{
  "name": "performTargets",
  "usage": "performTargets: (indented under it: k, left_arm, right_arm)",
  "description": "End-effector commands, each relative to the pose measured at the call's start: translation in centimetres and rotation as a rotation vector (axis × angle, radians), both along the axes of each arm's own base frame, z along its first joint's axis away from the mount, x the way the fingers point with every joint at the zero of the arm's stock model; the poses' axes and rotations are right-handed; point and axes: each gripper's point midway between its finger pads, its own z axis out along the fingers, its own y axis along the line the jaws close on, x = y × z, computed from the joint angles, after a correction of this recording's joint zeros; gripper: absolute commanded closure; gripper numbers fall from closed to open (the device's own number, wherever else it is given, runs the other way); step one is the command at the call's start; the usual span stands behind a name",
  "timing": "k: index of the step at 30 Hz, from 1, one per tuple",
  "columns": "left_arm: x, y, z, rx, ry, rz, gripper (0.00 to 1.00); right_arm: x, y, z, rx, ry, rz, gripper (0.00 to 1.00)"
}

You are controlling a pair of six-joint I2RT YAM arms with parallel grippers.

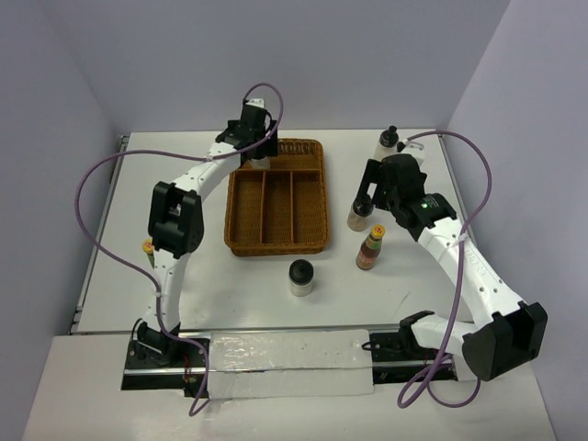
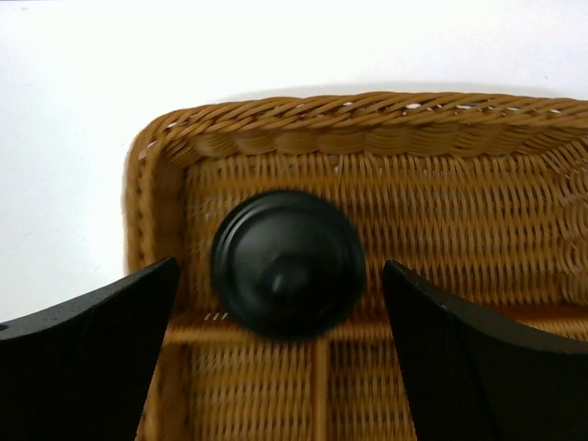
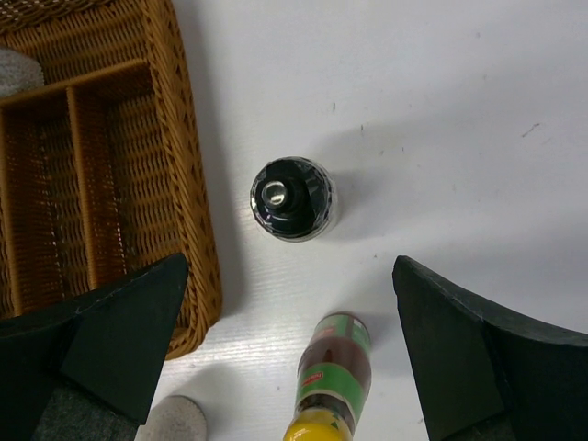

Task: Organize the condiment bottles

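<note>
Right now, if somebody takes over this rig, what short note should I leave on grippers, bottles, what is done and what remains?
Left gripper: open, fingers either side of a black-capped bottle standing in the wicker tray's far left corner, clear of its cap.
Right gripper: open, above a second black-capped bottle on the table right of the tray.
Also on the table: a yellow-capped bottle beside that one, a third black-capped bottle before the tray, a fourth at the far right, another yellow-capped bottle partly hidden by the left arm.
Done: one bottle in the tray. Left: five.
</note>
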Motion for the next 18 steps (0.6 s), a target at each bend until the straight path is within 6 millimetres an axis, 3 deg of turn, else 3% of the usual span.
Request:
performTargets:
  k: [1, 3, 8, 9, 11, 15, 18]
  left_arm:
    - [-2.8, 2.0, 13.8, -0.071, -0.198, 0.030, 0.01]
    - [-4.2, 3.5, 15.8, -0.044, -0.218, 0.062, 0.01]
    - [-8.3, 8.8, 14.6, 0.001, -0.107, 0.162, 0.01]
    - [-8.8, 9.5, 15.2, -0.014, -0.107, 0.179, 0.01]
    - [-11.4, 12.2, 12.8, -0.029, -0.016, 0.223, 0.01]
    - [-15.2, 15.5, 11.3, -0.027, 0.051, 0.324, 0.01]
    - [-17.3, 16.5, 10.8, -0.027, 0.065, 0.362, 0.01]
  right_arm:
    - [-0.6, 0.3, 1.6, 0.031, -0.043, 0.009, 0.00]
    - [-0.5, 0.6, 1.7, 0.039, -0.043, 0.015, 0.00]
    - [-0.1, 1.3, 2.4, 0.045, -0.053, 0.032, 0.00]
    - [-0.1, 1.4, 2.5, 0.044, -0.053, 0.035, 0.00]
    - [0.1, 1.8, 2.8, 0.044, -0.059, 0.049, 0.00]
    - [0.2, 2.3, 2.9, 0.040, -0.059, 0.071, 0.00]
    - [-0.1, 3.3, 3.4, 0.032, -0.063, 0.118, 0.00]
